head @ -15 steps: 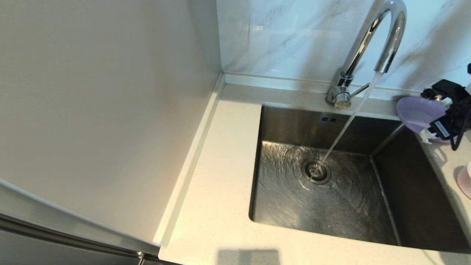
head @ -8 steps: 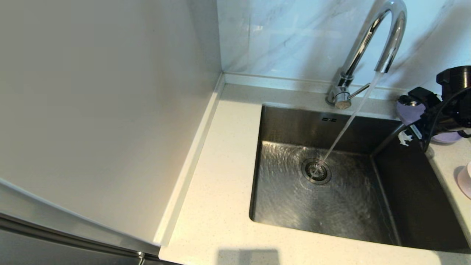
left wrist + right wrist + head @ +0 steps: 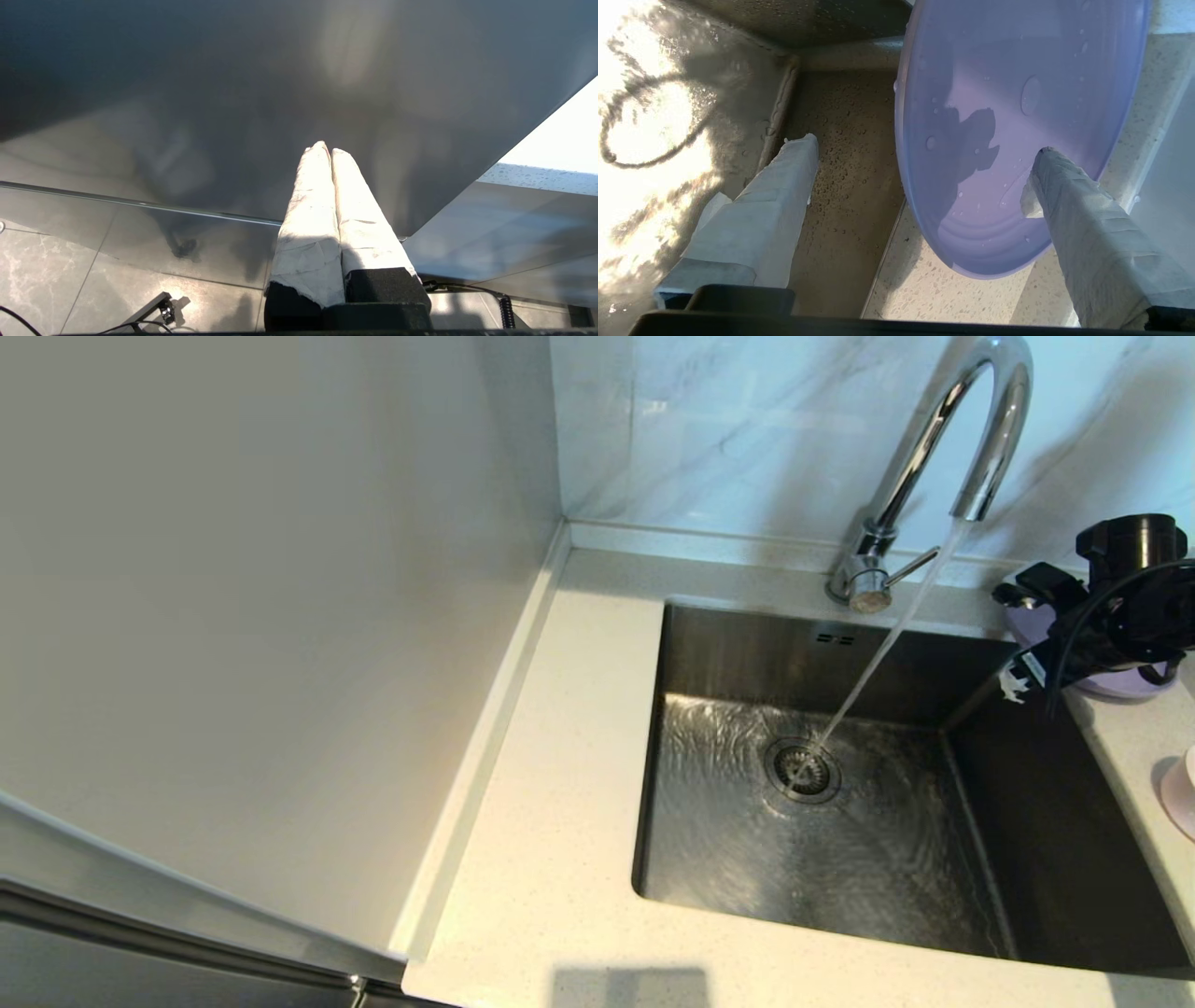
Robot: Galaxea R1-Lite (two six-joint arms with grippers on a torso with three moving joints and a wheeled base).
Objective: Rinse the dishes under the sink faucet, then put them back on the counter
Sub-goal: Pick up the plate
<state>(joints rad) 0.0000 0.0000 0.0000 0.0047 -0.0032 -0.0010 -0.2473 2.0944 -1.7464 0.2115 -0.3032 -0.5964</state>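
The lilac plate (image 3: 1116, 687) lies wet on the counter (image 3: 560, 784) by the far right corner of the sink (image 3: 709, 644). My right gripper (image 3: 1022, 639) hangs over it, open wide. In the right wrist view the gripper (image 3: 924, 145) has one taped finger (image 3: 1069, 186) over the inside of the plate (image 3: 1008, 93) and the other finger (image 3: 784, 177) over the sink's wet wall. It grips nothing. The faucet (image 3: 943, 420) runs a stream onto the drain strainer (image 3: 801, 769). My left gripper (image 3: 325, 149) is shut and empty, parked before a grey panel.
A pale pink bowl (image 3: 1182, 793) shows at the right edge on the counter. A beige wall panel (image 3: 280, 616) borders the counter on the left, and the marble wall (image 3: 747, 429) stands behind the faucet. Water ripples over the sink floor.
The lilac plate lay at the sink's corner a second ago and still lies on the counter. My right gripper has turned and shifted over it. Water keeps running.
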